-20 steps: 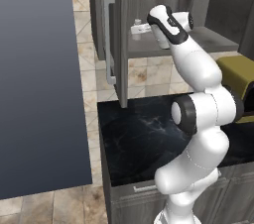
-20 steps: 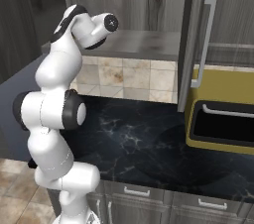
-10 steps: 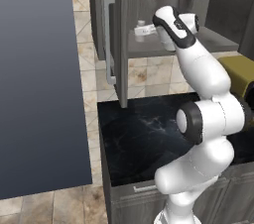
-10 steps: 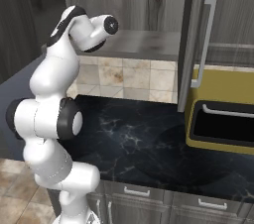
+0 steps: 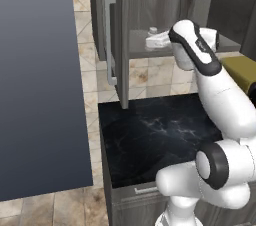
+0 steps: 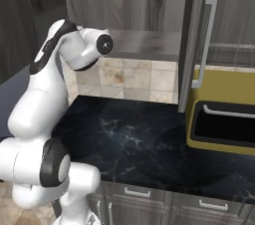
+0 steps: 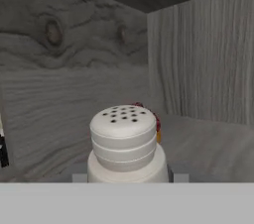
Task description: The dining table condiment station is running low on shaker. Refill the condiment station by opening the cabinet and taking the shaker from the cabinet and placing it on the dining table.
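Note:
The shaker (image 7: 125,141), pale grey-white with a holed cap, stands upright between my gripper's (image 7: 126,177) two finger tips in the hand view. My gripper (image 5: 156,44) reaches into the open cabinet (image 5: 150,0) at shelf height and is shut on the shaker (image 5: 152,32), whose top shows just above the hand. The cabinet's left door (image 5: 123,45) stands swung out with its long silver handle (image 5: 109,40). The right door (image 6: 195,40) also hangs open. The dining table is out of view.
A small red-and-orange thing (image 7: 157,125) stands behind the shaker on the shelf (image 6: 144,45). Below lies a black marble counter (image 5: 150,135) over grey drawers. An olive-yellow appliance (image 6: 224,124) sits at the counter's right. A tall dark blue-grey panel (image 5: 35,85) walls off the left.
The hand has shifted slightly right and lower in the left base view, with the shaker still in it. The elbow has swung right and the forearm stands steeper.

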